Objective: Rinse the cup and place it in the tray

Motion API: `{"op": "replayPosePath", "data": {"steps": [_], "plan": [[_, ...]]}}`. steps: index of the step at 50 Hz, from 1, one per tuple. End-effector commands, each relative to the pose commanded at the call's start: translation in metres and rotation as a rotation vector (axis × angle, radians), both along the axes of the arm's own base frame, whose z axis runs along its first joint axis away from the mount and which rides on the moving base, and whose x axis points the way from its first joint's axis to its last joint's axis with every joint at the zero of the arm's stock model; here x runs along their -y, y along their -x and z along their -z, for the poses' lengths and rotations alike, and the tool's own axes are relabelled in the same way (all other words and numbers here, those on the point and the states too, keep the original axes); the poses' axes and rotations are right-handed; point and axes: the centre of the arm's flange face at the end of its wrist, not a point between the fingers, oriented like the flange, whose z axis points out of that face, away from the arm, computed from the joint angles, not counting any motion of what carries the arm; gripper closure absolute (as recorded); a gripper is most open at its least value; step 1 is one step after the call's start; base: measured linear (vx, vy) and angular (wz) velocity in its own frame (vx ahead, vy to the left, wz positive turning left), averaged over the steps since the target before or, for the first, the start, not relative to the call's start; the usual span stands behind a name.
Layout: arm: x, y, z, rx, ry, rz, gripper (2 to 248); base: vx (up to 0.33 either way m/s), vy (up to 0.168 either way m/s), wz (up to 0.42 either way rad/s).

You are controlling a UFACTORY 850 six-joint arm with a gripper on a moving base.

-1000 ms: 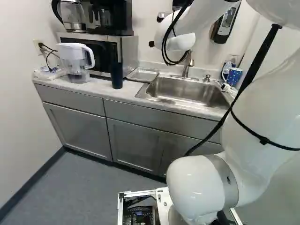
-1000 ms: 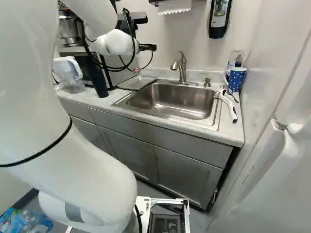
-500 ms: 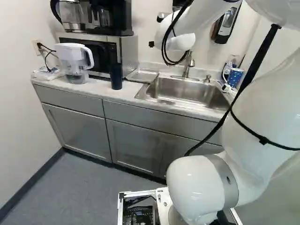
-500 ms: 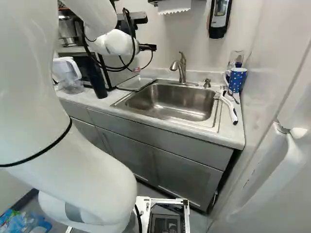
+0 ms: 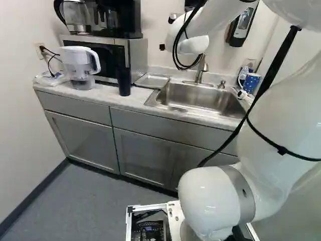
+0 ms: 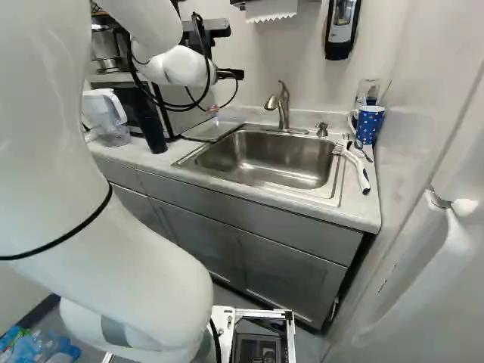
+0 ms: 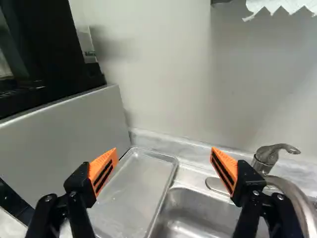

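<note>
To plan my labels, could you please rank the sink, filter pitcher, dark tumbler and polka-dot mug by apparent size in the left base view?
Sink
Filter pitcher
Dark tumbler, polka-dot mug: too alike to rank

Bright light fills the room; a pale sheen lies on the shallow rectangular metal tray (image 7: 133, 191) and glossy white robot arm (image 6: 144, 280), while soft shadows (hardly any edge) smudge the plain off-white wall (image 7: 163, 74).

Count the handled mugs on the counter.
1: the blue dotted mug, right of the sink in the right base view. The arm may hide others.
</note>
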Motion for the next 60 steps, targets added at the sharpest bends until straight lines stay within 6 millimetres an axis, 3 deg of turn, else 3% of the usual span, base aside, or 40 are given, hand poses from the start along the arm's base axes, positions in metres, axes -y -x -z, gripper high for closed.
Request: {"op": "replayPosePath", "data": {"steps": [60], "plan": [[0.057,-0.004,0.002,-0.025,-0.007,0.112,3,0.000,0.000,0.000]]}}
